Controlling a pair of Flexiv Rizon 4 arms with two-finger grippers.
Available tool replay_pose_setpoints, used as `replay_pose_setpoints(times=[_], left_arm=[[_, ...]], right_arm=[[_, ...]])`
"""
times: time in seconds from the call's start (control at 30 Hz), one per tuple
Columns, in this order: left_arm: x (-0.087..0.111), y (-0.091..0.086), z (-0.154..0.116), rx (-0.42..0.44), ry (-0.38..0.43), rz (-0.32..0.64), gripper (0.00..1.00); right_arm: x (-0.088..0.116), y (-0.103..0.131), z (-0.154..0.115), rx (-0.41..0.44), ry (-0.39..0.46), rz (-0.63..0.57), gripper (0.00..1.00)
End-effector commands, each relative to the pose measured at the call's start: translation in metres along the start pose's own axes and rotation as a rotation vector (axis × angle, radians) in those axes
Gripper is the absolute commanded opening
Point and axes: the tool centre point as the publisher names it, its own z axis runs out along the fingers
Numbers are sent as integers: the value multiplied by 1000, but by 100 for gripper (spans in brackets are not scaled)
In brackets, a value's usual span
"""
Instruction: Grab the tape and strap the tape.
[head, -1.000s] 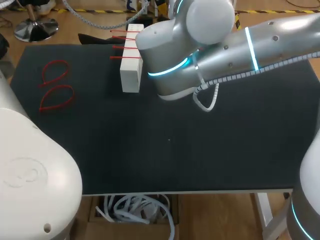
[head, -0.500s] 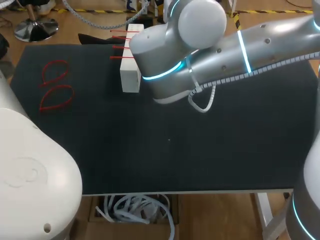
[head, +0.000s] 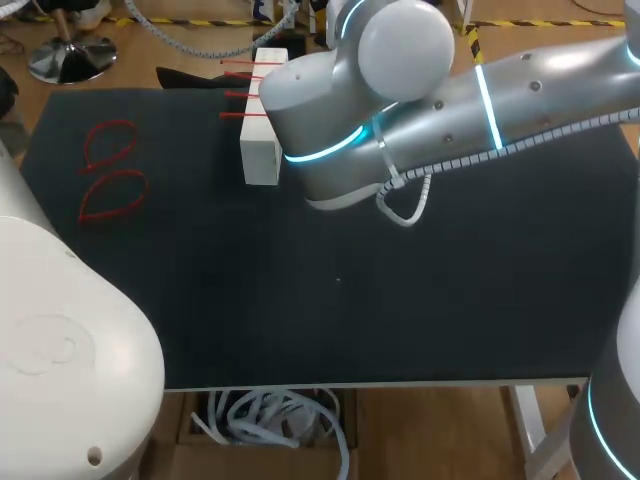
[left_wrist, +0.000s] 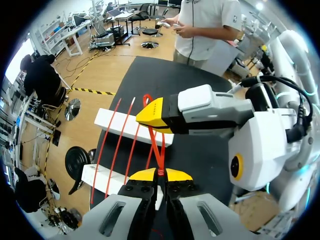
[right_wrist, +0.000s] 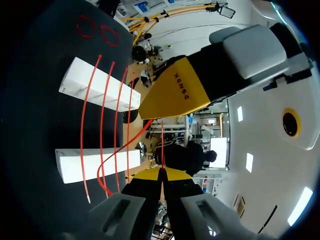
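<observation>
Black matte tabletop (head: 400, 300) | two white rectangular blocks (right_wrist: 75, 80) | four thin straight red plastic ties (right_wrist: 82, 130) across them | two looped red ties (head: 112, 195) | left gripper (left_wrist: 158, 175) and right gripper (right_wrist: 161, 174) each pinch one bent red tie (left_wrist: 159, 162).

1. The tape (left_wrist: 159, 150) sat pinched between the left gripper's (left_wrist: 156, 175) tips and ran ahead to the right gripper (right_wrist: 161, 175), which pinched its other end
2. Two blocks (right_wrist: 67, 162) lay below both grippers, parallel and apart
3. Straight ties (left_wrist: 116, 145) lay across both blocks
4. Two looped ties (head: 118, 173) lay on the table (head: 330, 300), beyond the blocks from the right gripper
</observation>
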Motion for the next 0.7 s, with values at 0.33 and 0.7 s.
replay_pose_setpoints(times=[0.33, 0.7], left_arm=[[0, 0, -1, -4, 0, -1, 0], [0, 0, -1, -4, 0, -1, 0]], right_arm=[[0, 3, 0, -7, 8, -21, 0], [-4, 1, -3, -12, -17, -6, 0]])
